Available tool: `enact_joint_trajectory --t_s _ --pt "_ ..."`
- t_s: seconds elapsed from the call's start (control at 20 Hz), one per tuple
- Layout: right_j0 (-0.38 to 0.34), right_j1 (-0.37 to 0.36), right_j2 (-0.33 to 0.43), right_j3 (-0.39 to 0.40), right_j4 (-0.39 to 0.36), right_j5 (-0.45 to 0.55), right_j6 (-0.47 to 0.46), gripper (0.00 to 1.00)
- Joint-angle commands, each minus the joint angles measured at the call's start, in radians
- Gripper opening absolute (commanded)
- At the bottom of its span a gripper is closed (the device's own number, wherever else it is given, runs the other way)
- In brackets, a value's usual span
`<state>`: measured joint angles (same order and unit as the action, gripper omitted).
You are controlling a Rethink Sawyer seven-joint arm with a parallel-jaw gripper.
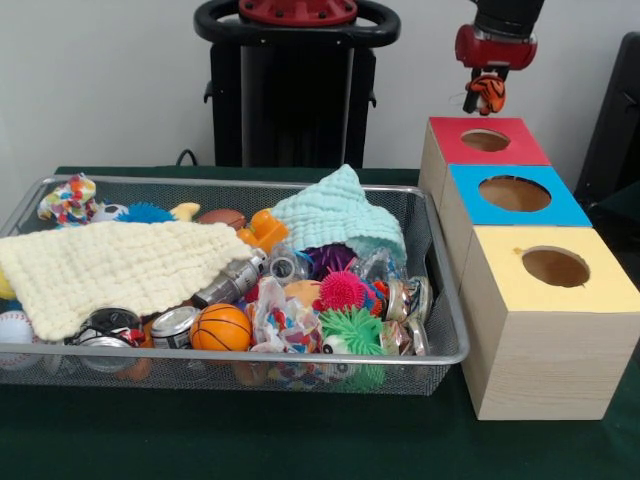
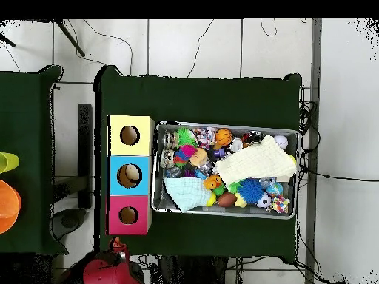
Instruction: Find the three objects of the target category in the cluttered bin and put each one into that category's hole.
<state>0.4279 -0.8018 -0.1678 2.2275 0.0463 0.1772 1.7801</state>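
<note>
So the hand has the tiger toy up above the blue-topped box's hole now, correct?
Not quite. The hand does hold the tiger toy, but the front view shows it hanging just behind the red-topped box, not above the blue-topped box.
</note>
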Motion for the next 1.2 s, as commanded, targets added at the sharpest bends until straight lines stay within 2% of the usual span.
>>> enact_joint_trajectory --t_s 0.05,0.45,0.75,0.95,1.2 --pt "-0.031 0.010 0.001 -0.139 0.046 0.071 0.169 0.00" --pt "-0.023 0.079 -0.004 -0.181 0.052 0.029 0.182 0.00" --pt "-0.032 0.176 0.011 -0.181 0.037 -0.084 0.189 0.00" --pt "-0.049 0.165 0.024 -0.154 0.023 -0.106 0.183 0.00" --pt "-0.067 0.064 0.042 -0.116 0.021 -0.019 0.161 0.00"
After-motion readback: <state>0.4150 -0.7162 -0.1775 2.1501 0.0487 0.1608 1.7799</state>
